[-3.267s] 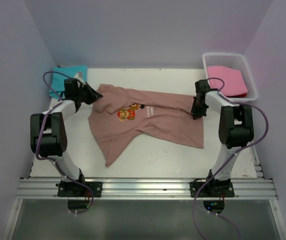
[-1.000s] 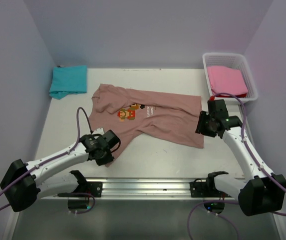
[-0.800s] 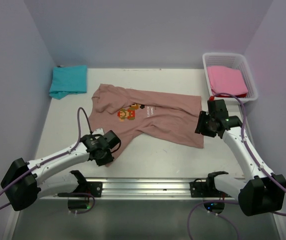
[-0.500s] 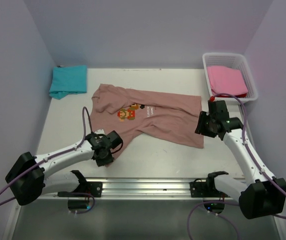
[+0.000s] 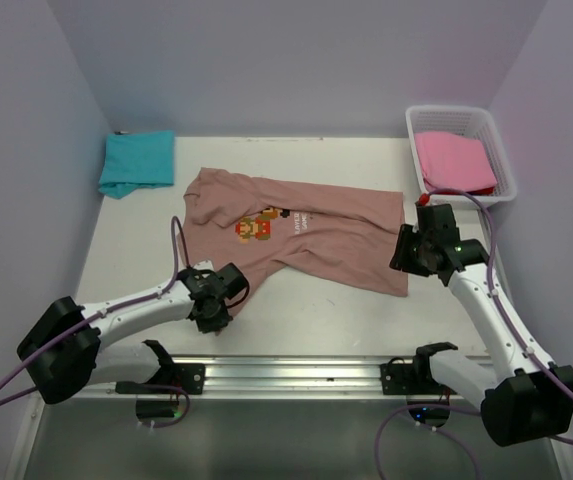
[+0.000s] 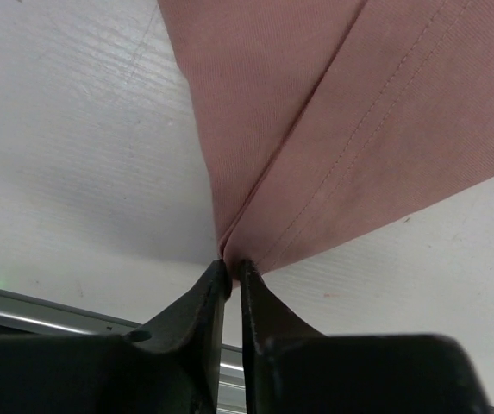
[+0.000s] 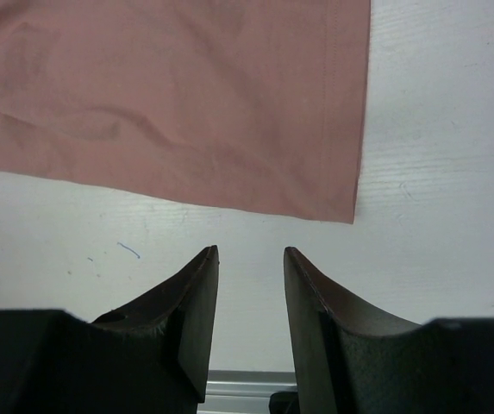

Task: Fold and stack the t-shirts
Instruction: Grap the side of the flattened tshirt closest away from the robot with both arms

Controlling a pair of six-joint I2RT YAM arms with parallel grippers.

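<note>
The salmon-brown t-shirt (image 5: 296,235) with a pixel-character print lies spread and rumpled across the table's middle. My left gripper (image 5: 216,318) is shut on its near-left corner; the wrist view shows the cloth (image 6: 333,129) pinched between the fingertips (image 6: 232,269). My right gripper (image 5: 403,262) is open and empty, hovering just short of the shirt's near-right hem corner (image 7: 341,207). A folded teal t-shirt (image 5: 138,161) lies at the far left. A bright pink t-shirt (image 5: 453,159) sits in the basket.
A white plastic basket (image 5: 506,170) stands at the far right corner. The metal rail (image 5: 296,375) runs along the near table edge, close below both grippers. Lilac walls enclose the table on three sides.
The left arm has swung from the shirt's far-left corner to its near-left corner. Over the last second the left gripper edged right onto the near-left corner. The right gripper has barely moved.
</note>
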